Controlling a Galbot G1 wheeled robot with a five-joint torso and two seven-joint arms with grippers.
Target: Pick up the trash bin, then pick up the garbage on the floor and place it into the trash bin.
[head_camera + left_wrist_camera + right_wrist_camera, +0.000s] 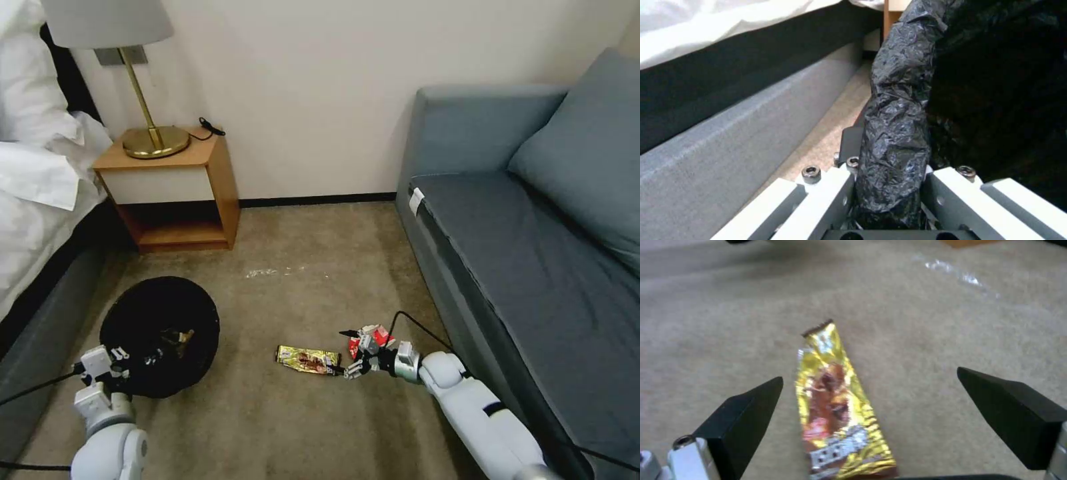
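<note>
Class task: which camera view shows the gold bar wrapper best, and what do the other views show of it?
The right wrist view: the gold bar wrapper lies flat on the carpet between the open right tool's fingers, print visible. The head view shows it small.

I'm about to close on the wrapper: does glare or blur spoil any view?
Right wrist view: gold-brown foil bar wrapper glints, print soft but edges clear between the open right gripper. Left wrist view: black bag-lined trash bin has a murky dark interior.
</note>
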